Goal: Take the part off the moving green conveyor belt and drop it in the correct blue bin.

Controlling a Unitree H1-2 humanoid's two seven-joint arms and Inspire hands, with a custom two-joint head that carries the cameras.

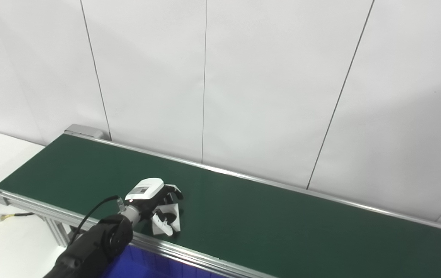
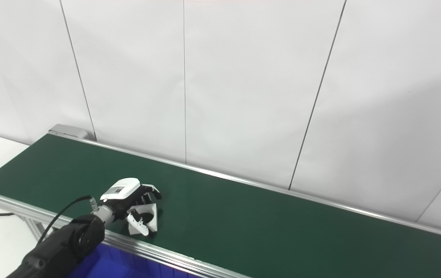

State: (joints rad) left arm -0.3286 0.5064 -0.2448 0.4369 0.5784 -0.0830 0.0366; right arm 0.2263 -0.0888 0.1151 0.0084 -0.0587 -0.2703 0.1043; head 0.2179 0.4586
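- Part (image 1: pixel 169 223): a small white piece lying on the green conveyor belt (image 1: pixel 282 224), close to the belt's near edge and toward its left end.
- Left hand (image 1: pixel 154 200), coming in from the bottom left, sits right over the part with its fingers (image 1: pixel 174 192) curled down around it and the thumb low against its near side.
- Whether that hand has truly clamped the part or is only cupping it, I cannot tell; the part looks to be resting on the belt surface, not lifted.
- Right hand is nowhere in either view.
- Blue bin (image 1: pixel 139 264) shows only as a strip below the belt's near rail (image 1: pixel 189 253), just under the hand; its compartments are hidden, so the correct one cannot be picked out.
- Progress, as I judge it: the reach is made and the grasp is at its closing stage.
- Left to do: secure the hold, lift the part clear of the belt, carry it over the near rail, and release it into the bin.
- Nothing else lies on the belt.
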